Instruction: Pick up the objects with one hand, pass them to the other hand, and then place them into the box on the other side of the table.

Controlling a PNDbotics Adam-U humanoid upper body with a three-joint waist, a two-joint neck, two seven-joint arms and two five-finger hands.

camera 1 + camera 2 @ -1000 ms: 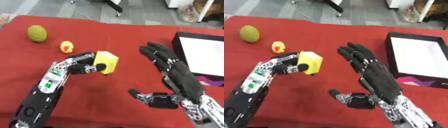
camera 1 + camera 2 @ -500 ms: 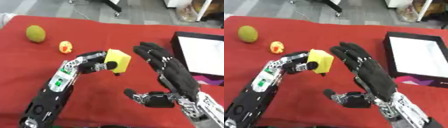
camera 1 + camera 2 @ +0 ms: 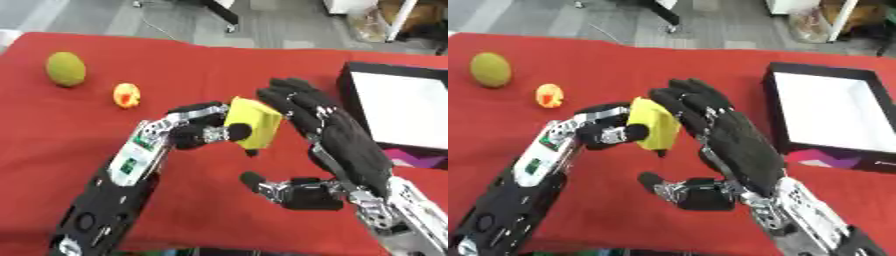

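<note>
table cover (image 3: 262, 65): red cloth, matt | block (image 3: 254, 122): yellow, matt | box (image 3: 833, 112): black outside, white inside

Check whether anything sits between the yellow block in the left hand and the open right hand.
Nothing visible does: the yellow block in the left hand is right against the right hand fingers.

red tablecloth (image 3: 201, 215) on the table, grey floor (image 3: 262, 25) beyond it
</note>
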